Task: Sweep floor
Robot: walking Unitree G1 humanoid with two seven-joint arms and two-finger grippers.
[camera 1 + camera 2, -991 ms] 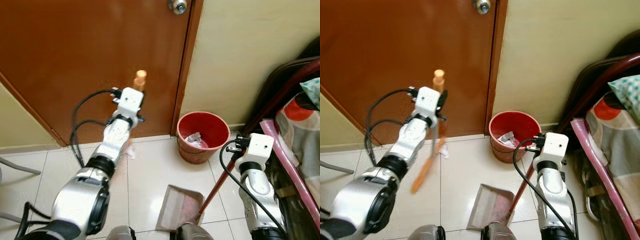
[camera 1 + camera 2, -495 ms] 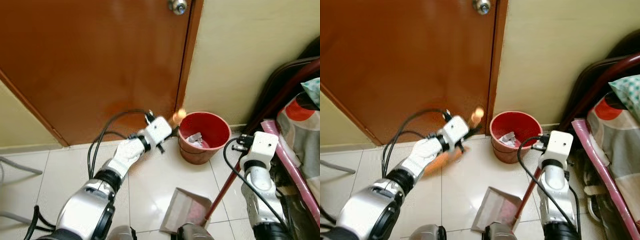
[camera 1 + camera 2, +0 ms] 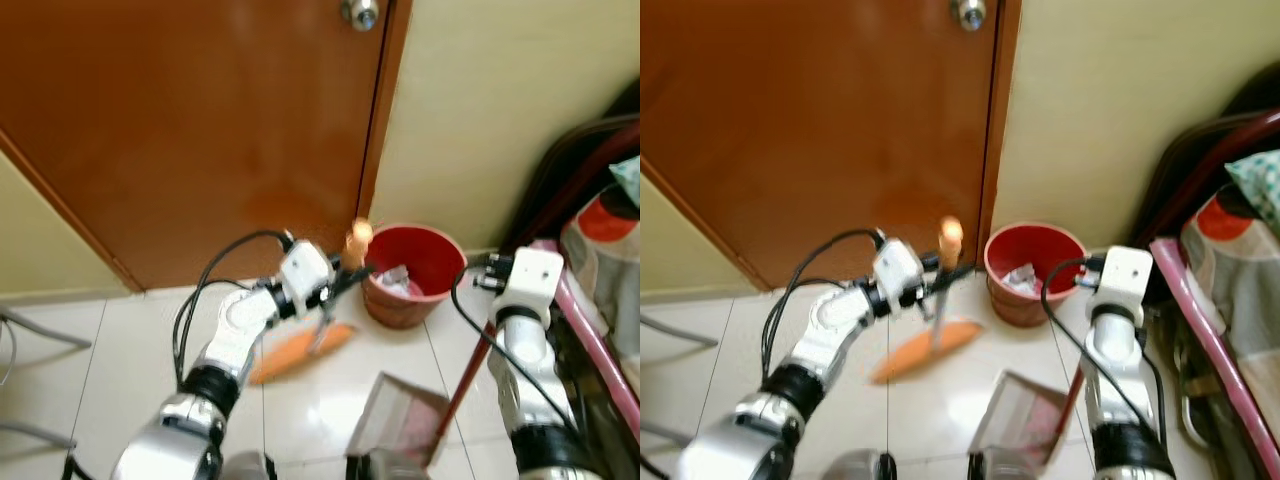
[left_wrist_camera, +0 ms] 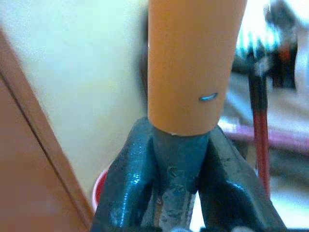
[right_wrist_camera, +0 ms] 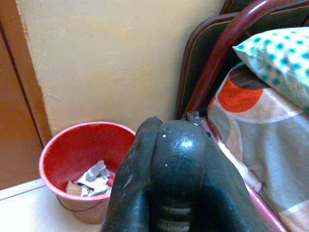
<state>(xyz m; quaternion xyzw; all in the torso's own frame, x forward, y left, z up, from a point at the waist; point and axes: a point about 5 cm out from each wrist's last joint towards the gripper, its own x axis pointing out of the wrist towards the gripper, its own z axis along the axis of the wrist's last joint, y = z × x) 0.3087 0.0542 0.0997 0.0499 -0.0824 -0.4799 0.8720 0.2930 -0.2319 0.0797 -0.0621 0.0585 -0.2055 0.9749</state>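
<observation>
Brown door (image 3: 190, 130), 12 o'clock; red bin (image 3: 415, 272) holding crumpled paper, 2 o'clock, on the tiled floor (image 3: 100, 350). Dustpan (image 3: 400, 428), 5 o'clock, its red handle clamped in the right claw (image 5: 169, 159). Orange broom (image 3: 300, 345), centre, head on the floor beside the bin, handle clamped in the left claw (image 4: 176, 164).

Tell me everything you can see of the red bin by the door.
The red bin is a round, open-topped pail that looks like plastic. It stands upright on the pale tiled floor, at the foot of the cream wall just beside the brown door. Crumpled white paper scraps lie in its bottom. No gripper touches it.
</observation>
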